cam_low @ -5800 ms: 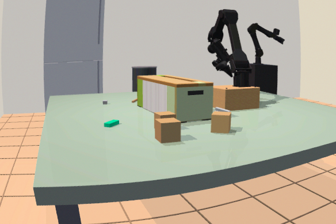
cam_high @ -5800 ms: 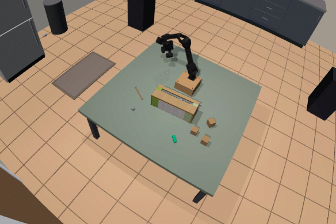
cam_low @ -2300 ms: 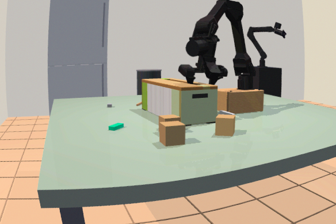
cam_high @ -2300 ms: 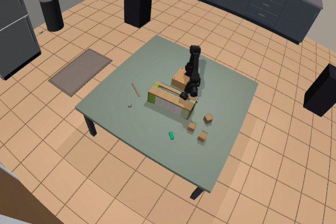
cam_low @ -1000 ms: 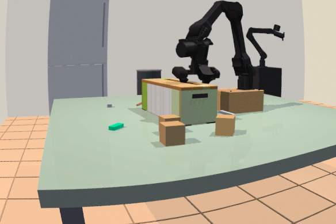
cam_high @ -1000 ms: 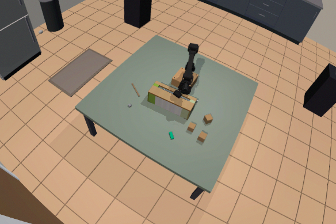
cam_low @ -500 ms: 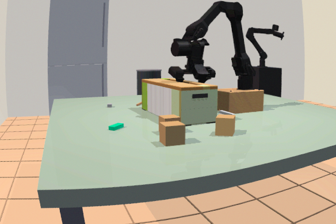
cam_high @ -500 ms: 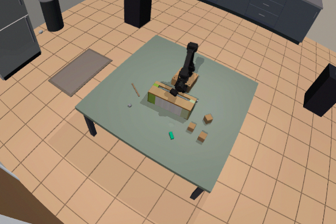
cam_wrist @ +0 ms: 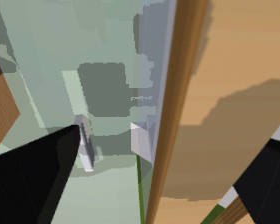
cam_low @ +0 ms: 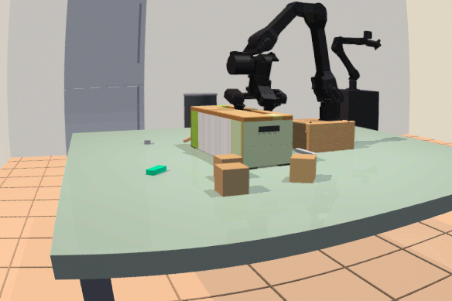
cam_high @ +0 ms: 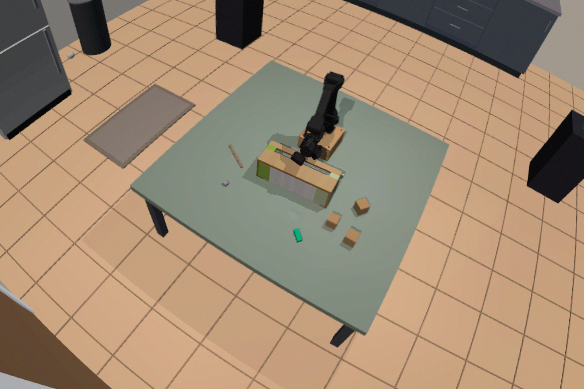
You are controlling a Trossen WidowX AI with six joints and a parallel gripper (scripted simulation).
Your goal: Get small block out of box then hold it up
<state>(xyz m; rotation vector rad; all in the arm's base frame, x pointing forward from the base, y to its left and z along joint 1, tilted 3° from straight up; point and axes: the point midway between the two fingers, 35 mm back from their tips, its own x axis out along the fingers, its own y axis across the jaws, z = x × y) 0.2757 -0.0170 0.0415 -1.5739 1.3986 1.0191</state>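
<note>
The long box (cam_high: 295, 168) (cam_low: 267, 148) (cam_wrist: 233, 55) stands upright on the table, with a wooden top board, green and pale panels and a dark slot in one end. My gripper (cam_high: 307, 154) (cam_low: 254, 107) (cam_wrist: 144, 130) is open and empty, pointing down just above the top of the box. In the wrist view its fingers stand on either side of the top board, one over the board's far edge, the other over the clear side. I cannot make out the small block on the shelf; the top board and reflections hide much of the inside.
The arm's wooden base (cam_high: 338, 139) (cam_low: 330, 137) is close behind the box. Three wooden cubes (cam_high: 362, 206) (cam_low: 231, 180) stand past its slotted end. A green brick (cam_high: 298, 235) (cam_low: 156, 170), a grey cube (cam_high: 225, 183) (cam_low: 147, 141) and a stick (cam_high: 235, 156) lie around it.
</note>
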